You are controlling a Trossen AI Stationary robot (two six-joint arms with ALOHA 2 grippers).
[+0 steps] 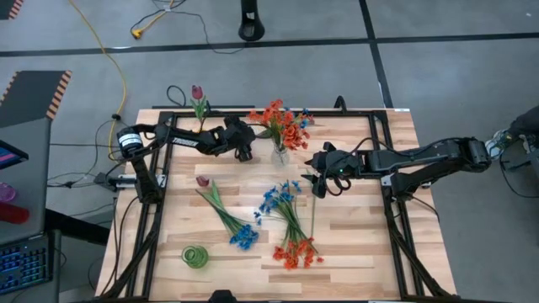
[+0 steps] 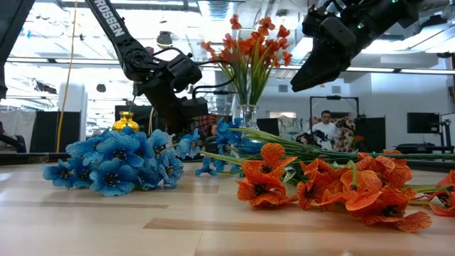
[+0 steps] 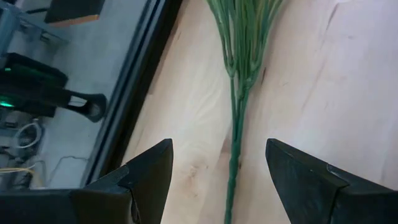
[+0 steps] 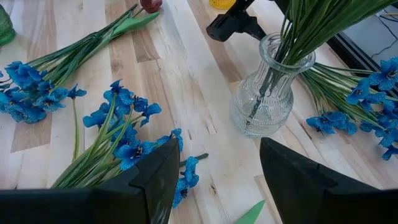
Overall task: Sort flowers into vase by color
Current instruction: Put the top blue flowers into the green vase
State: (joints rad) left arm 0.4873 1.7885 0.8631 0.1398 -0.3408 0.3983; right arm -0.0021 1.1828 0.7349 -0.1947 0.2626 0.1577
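From the overhead camera I see the left gripper (image 1: pixel 245 151) in the upper middle of the frame, just left of the glass vase (image 1: pixel 280 153), with its fingers (image 3: pixel 149 171) spread wide and holding nothing; through its wrist camera a green stem (image 3: pixel 235 134) lies on the tabletop (image 1: pixel 354 244) between the two fingers. The right gripper (image 1: pixel 319 181) sits right of centre, just right of the vase, raised above the wood in the low view, its fingers (image 4: pixel 163 171) partly apart and empty. The vase stands upright near the top centre of the frame and holds a bunch of orange-red flowers (image 1: pixel 282 122). Just right of that bunch I can see a small blue sprig (image 1: pixel 305 119) lying by the vase. A maroon tulip (image 1: pixel 198 94) stands at the upper left edge of the tabletop; what it stands in I cannot tell. A second maroon tulip (image 1: pixel 203 181) lies left of centre, its stem running down to a blue cluster (image 1: pixel 244 237). More blue flowers (image 1: pixel 280 198) lie at centre, and an orange-red cluster (image 1: pixel 296 251) lies at lower centre. A green glass vase (image 1: pixel 195 256) sits at the lower left.
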